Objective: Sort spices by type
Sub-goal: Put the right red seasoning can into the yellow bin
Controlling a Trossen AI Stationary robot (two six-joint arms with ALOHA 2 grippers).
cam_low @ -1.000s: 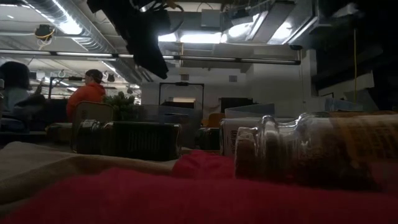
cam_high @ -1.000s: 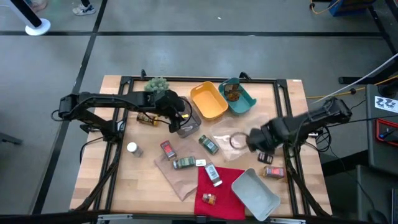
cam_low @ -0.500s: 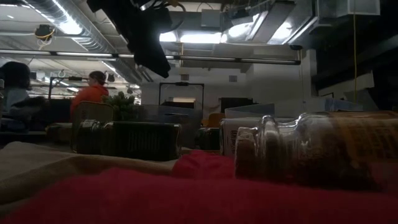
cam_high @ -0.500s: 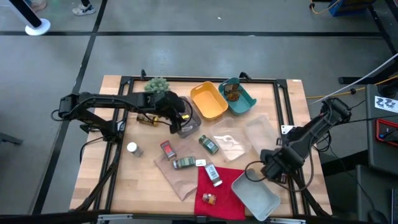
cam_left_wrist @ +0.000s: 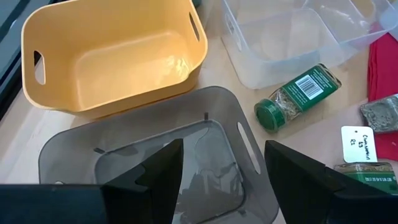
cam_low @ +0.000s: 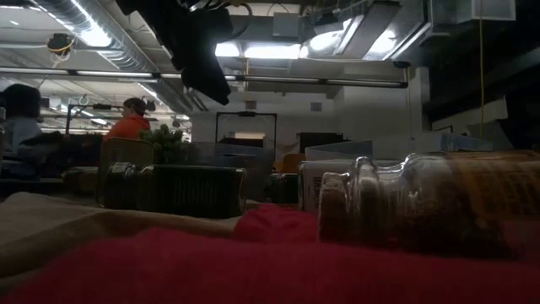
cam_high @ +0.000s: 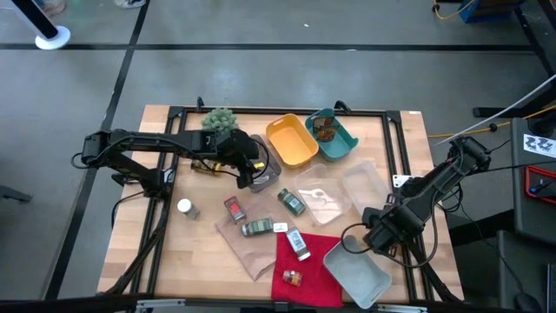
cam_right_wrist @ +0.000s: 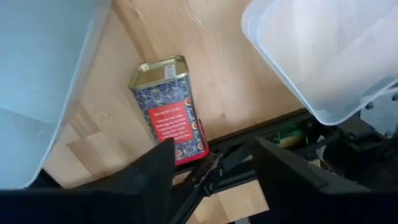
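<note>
**A:** Start with the biggest thing, the wooden table (cam_high: 174, 261). What sits around the yellow tray (cam_high: 291, 142)?

**B:** The red cloth (cam_high: 306, 261) lies well toward the near edge from it, with a grey tray (cam_high: 358, 269) overlapping the cloth's right side. A teal tray (cam_high: 334, 136) touches the yellow tray's right side, and a smoky grey bin (cam_left_wrist: 149, 155) sits just beside its near-left corner. Clear trays (cam_high: 343, 191) lie to its near right.

**A:** And the arms?

**B:** The left gripper (cam_left_wrist: 221, 168) hovers over the smoky bin, right next to the yellow tray, fingers spread apart and holding nothing. The right gripper (cam_right_wrist: 208, 165) is far off to the near right, beside the grey tray, fingers also parted and empty, above a red tin (cam_right_wrist: 169, 111) lying flat on the wood.

**A:** The rest of the spices?

**B:** A green-capped jar (cam_left_wrist: 297, 96) lies on its side just nearer than the yellow tray. A red tin (cam_high: 234, 209) and another green jar (cam_high: 257, 228) lie further toward the near edge. A white-capped jar (cam_high: 298, 244) and a small brown jar (cam_high: 292, 278) rest on the cloth. One white-capped jar (cam_high: 184, 207) stands far to the left.
</note>
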